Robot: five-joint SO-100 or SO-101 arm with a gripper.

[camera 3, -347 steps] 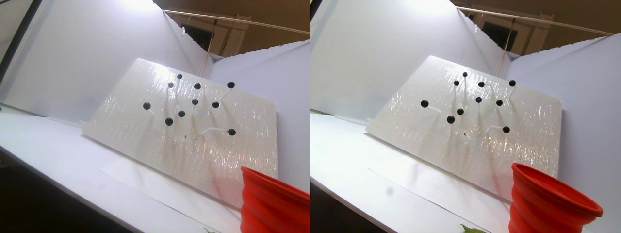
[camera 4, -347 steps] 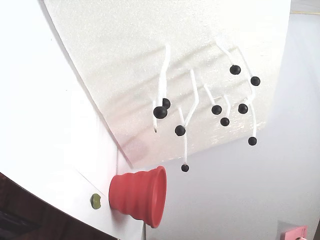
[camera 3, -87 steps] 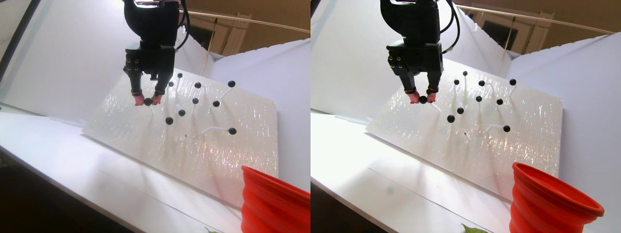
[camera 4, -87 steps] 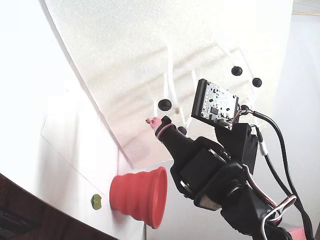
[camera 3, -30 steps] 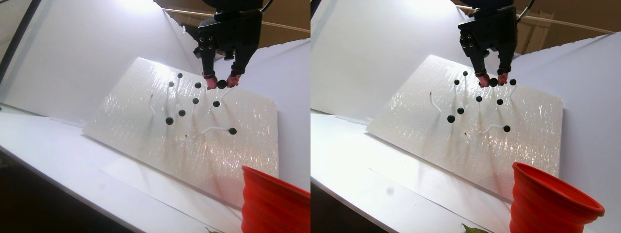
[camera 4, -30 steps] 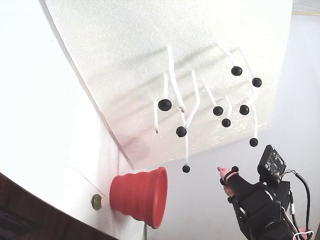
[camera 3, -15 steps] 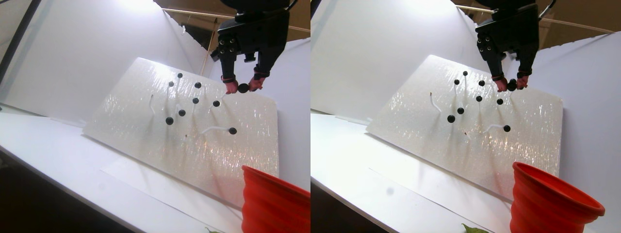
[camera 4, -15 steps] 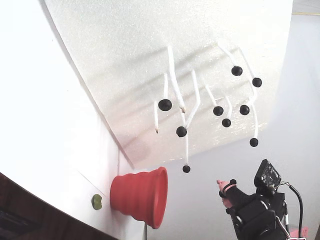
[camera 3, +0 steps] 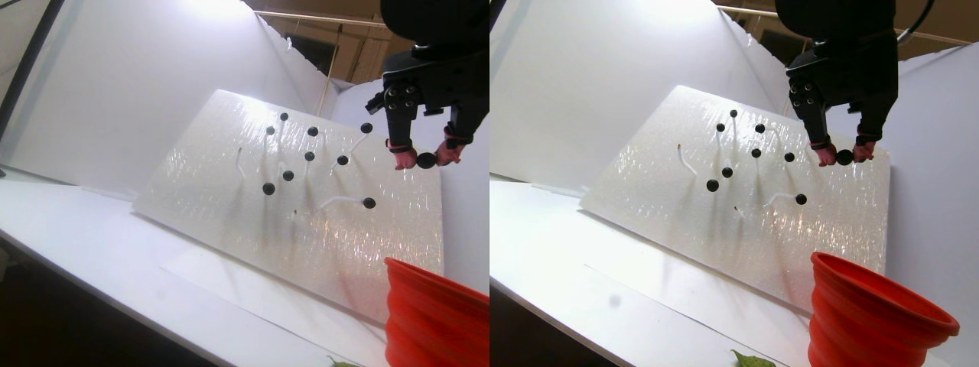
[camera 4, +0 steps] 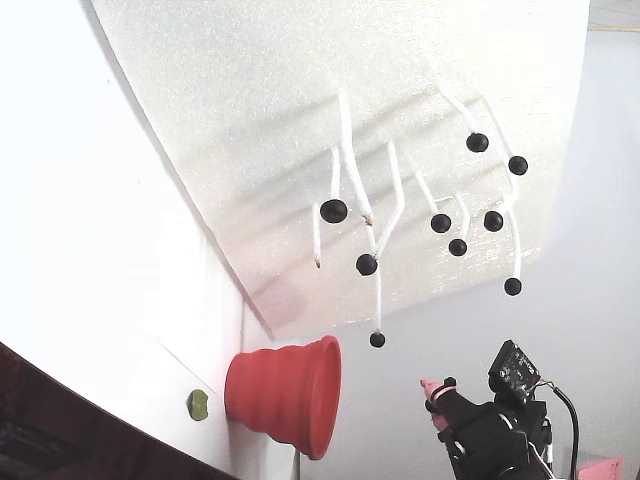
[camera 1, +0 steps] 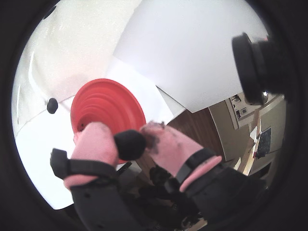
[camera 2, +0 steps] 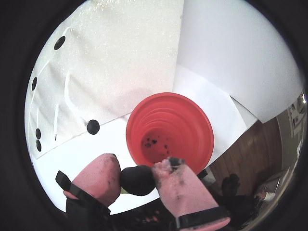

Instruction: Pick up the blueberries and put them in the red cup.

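Since half a second ago the arm has carried its berry further right in the stereo pair view, off the upper right corner of the foam board (camera 3: 291, 206) and toward the side where the red cup (camera 3: 432, 317) stands. One stem on the board, bare at its tip (camera 3: 239, 162), marks where a berry was taken earlier.

Jaws (camera 2: 138, 179): narrow, pinching one black berry (camera 2: 138, 179) between the pink fingertips (camera 2: 102, 175). In a wrist view the held berry (camera 1: 130, 144) sits at the near rim of the red cup (camera 1: 107, 110); in both wrist views the cup's mouth lies open beyond the pads, with dark specks at its bottom.

Remaining blueberries (camera 4: 334, 211) stand on white stems on the tilted board, clustered in its middle and right part in the fixed view; the lowest one (camera 4: 377, 340) hangs past the board's lower edge, just right of the cup's rim (camera 4: 325, 398). The gripper (camera 4: 432, 390) is at the bottom right of the fixed view, well apart from the stems, with bare white surface (camera 4: 420, 330) between it and the cup.

A small yellow-green blob (camera 4: 197, 404) lies on the surface just left of the cup, near the dark edge of the surface.
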